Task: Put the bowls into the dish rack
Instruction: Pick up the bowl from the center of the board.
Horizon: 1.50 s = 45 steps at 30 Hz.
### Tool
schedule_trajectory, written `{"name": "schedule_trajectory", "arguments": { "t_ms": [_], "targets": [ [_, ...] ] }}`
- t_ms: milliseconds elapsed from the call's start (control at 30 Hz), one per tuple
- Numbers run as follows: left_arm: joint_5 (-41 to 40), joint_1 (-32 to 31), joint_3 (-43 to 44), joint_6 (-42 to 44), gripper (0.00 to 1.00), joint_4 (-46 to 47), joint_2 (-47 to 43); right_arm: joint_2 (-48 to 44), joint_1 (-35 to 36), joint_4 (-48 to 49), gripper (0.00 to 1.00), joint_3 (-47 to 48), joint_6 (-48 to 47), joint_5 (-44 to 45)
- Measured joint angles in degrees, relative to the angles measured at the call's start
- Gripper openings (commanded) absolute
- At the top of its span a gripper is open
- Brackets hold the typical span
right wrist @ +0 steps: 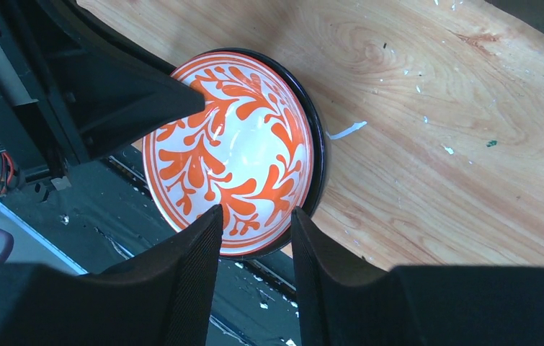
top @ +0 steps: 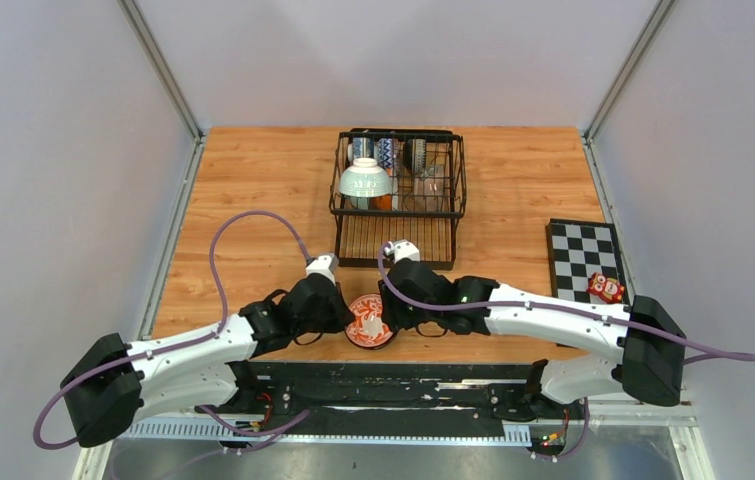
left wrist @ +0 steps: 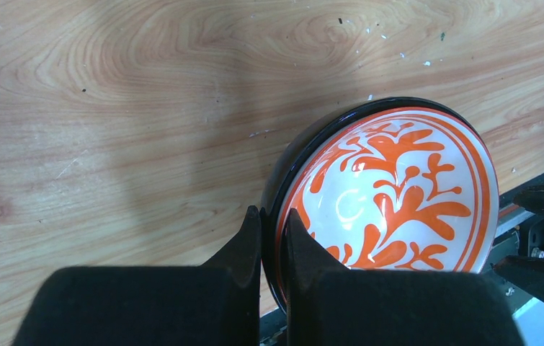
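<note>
A white bowl with an orange leaf pattern and a black outside (top: 368,320) is held between the two grippers at the table's near edge. My left gripper (top: 345,316) is shut on its rim (left wrist: 274,216), one finger inside and one outside the bowl (left wrist: 398,194). My right gripper (top: 391,314) stands open astride the opposite rim (right wrist: 256,213), one finger over the bowl's (right wrist: 233,144) patterned inside and the other beyond its black edge, with gaps showing. The black wire dish rack (top: 398,215) stands behind, holding a pale green bowl (top: 366,180) and blue-and-white bowls (top: 387,152).
A black-and-white checkered board (top: 583,255) lies at the right with a small red figure (top: 606,288) on it. A black rail (right wrist: 74,209) runs along the table's near edge just under the bowl. Grey walls close in both sides.
</note>
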Motion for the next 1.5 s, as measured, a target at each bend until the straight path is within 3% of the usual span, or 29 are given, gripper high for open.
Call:
{"name": "schedule_trajectory", "arguments": {
  "t_ms": [1133, 1333, 1500],
  "targets": [
    [-1.97, -0.24, -0.2, -0.02, 0.0, -2.49, -2.91, 5.84, 0.0, 2.4, 0.37, 0.04, 2.54, 2.21],
    [-2.34, -0.39, -0.2, -0.04, 0.0, -2.45, -2.95, 6.8, -0.02, 2.43, 0.27, 0.26, 2.86, 3.61],
    [-2.82, -0.39, -0.2, 0.0, 0.0, -2.51, -3.13, 7.74, -0.02, 1.97, 0.1, 0.74, 2.8, 5.03]
  ]
}}
